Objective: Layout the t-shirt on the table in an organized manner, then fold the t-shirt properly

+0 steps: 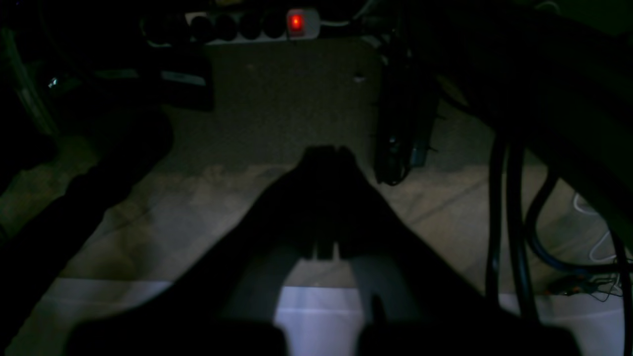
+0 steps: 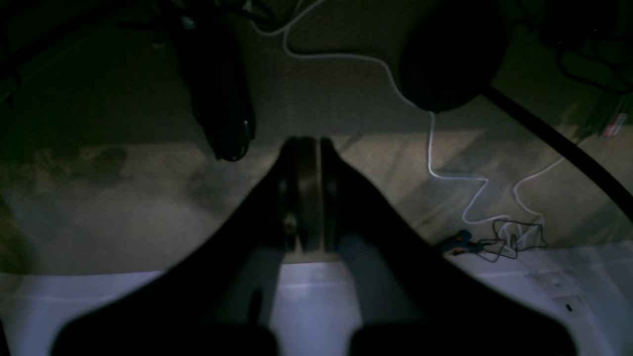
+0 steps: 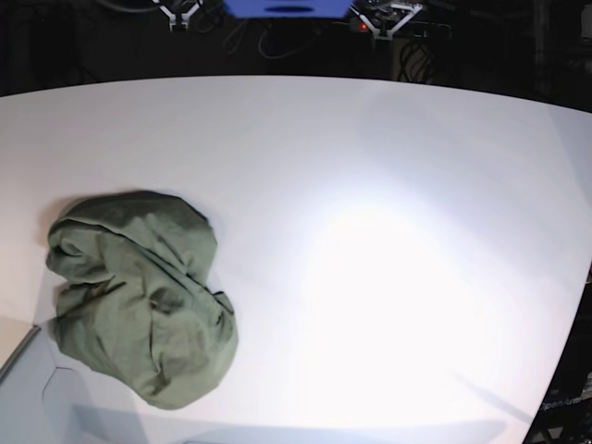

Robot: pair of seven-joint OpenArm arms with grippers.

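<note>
we are finding the t-shirt lying in a crumpled olive heap on the left part of the table in the base view, near the front edge, with nothing of the arms reaching over it. both wrist views are looking down past the table's edge at a dim floor with cables and a lit power strip. the left gripper is sitting with its jaws pressed together on nothing; the right gripper is likewise closed and empty. we are judging the cloth as light, soft and limp, so it will sag and drag, not slide as one piece. no collar, sleeve or hem is reading clearly in the bundle. we are favouring a pinch on an outer fold at the heap's edge, lifting to let it unfurl.
</note>
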